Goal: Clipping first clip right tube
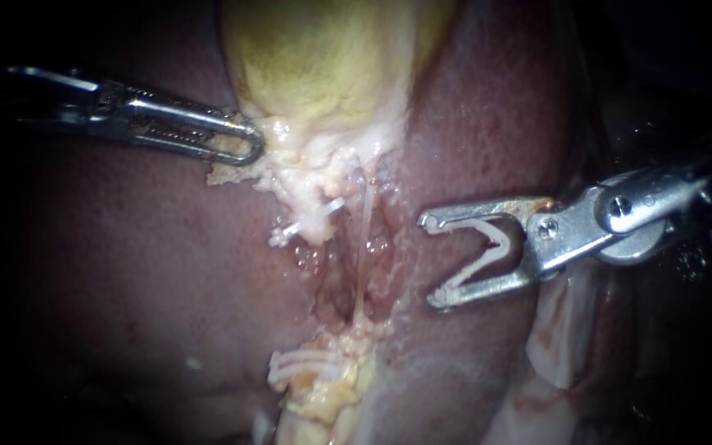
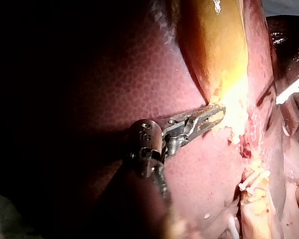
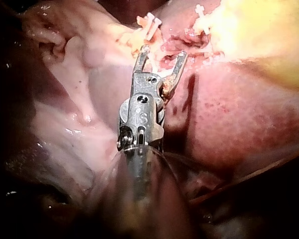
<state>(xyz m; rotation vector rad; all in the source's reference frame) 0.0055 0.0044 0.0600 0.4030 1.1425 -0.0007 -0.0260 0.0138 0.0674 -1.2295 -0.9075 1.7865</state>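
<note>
The yellow gallbladder [image 1: 331, 66] lies on the dark red liver [image 1: 125, 264]. My left instrument [image 1: 245, 142] is shut on the pale tissue at the gallbladder's lower edge, as the left wrist view also shows [image 2: 214, 117]. Below it a thin pale tube, the right tube [image 1: 364, 239], runs down the raw groove. To its left, a white clip [image 1: 311, 221] sits across a stump of tissue. My right instrument [image 1: 433, 259] is off to the right of that tube, apart from it. Its jaws stand wide apart with an open white clip [image 1: 481, 254] seated between them [image 3: 163, 52].
More white clips [image 1: 306, 367] sit on the yellowish tissue at the lower end of the groove [image 2: 254, 181]. Pale folded tissue [image 1: 562, 338] lies under my right instrument's shaft. Liver surface flanks the groove on both sides.
</note>
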